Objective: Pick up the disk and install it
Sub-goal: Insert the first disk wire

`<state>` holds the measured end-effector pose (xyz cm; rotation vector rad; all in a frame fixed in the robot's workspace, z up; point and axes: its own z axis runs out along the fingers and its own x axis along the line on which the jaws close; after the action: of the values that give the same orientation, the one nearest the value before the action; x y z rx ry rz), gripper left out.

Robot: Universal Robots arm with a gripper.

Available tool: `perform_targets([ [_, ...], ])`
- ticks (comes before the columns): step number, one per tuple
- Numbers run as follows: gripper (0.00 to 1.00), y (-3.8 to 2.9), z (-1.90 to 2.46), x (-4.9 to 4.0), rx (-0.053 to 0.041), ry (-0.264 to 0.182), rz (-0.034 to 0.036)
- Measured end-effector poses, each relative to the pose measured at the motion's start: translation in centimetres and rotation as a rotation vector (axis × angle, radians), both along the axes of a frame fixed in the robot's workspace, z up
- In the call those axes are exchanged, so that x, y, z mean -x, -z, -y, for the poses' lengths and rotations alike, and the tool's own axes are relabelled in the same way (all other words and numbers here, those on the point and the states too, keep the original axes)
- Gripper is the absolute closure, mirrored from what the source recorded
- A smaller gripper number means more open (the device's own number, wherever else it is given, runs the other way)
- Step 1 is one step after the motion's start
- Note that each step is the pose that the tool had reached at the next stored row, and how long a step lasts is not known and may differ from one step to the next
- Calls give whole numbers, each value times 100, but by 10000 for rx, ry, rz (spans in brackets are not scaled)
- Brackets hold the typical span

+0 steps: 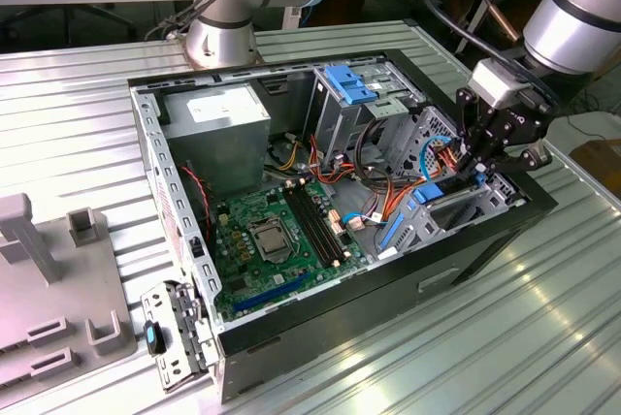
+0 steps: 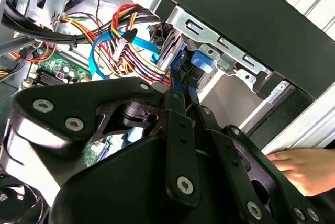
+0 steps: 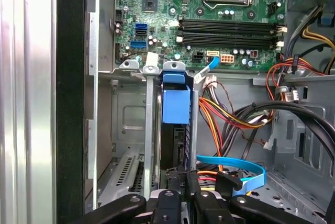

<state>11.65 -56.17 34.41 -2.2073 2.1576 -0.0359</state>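
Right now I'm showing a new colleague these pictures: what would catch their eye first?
The open computer case on the ribbed metal table, its green motherboard bared. At the case's end on the exterior view's right, the black pincer reaches into the drive cage, where the disk in its blue carrier stands on edge. A person's hand rests beside the case.

The disk (image 3: 176,124) stands upright in the grey drive cage (image 3: 131,130), the gripper (image 3: 186,182) closed on its edge, motherboard (image 3: 209,20) beyond.
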Motion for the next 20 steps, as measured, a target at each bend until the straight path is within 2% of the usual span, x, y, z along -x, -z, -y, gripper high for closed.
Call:
perform_targets([
  [14, 84, 63, 0, 5, 0, 0, 5],
  [20, 84, 68, 0, 5, -3, 0, 5],
])
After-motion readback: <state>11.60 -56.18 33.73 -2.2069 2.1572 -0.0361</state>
